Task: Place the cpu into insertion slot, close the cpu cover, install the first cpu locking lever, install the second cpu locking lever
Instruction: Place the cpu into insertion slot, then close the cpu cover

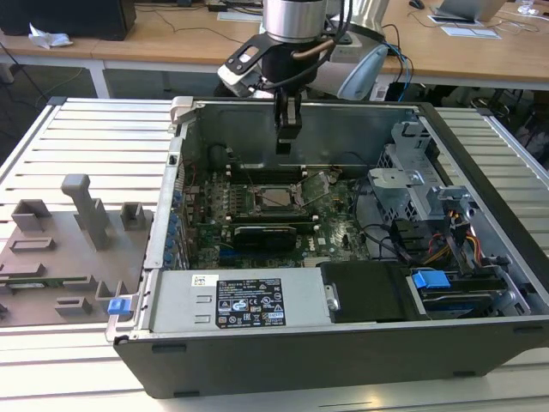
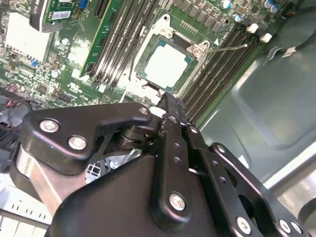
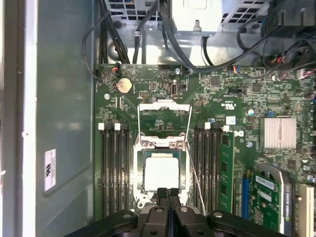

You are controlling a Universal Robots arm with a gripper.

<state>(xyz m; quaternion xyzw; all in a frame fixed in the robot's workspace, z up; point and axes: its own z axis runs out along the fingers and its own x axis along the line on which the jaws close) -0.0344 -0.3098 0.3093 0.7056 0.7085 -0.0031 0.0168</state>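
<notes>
Pincer [image 1: 286, 148]: narrow, with the two black fingertips [image 3: 162, 193] pressed together and nothing held between them.
Pincer's place: it hangs tip-down inside the computer case [image 1: 300, 365], clear above the board [image 1: 339, 227] and just to the far side of the chip in the exterior view.
Chip [image 3: 161, 172]: a silver-grey square lying flat in the socket [image 3: 139, 173], with a thin green edge showing round it. In the first wrist view the fingertips meet over one edge of it.
Cover [image 3: 164, 104]: a silvery frame swung up off the chip, standing from its hinge at the socket's rim.
Lever [image 3: 195, 177]: a thin wire rod beside the socket, slanting away from it over the memory slots [image 3: 114, 168].
Memory slots: long black rows on both sides of the socket.
Graphics card [image 1: 266, 233]: black, on the near side of the socket in the exterior view.
Case: it lies on its side with the inside bare, on a slatted table [image 1: 86, 137].
Grey tray [image 1: 60, 249]: on the table at the exterior view's left — well apart from the chip.
</notes>
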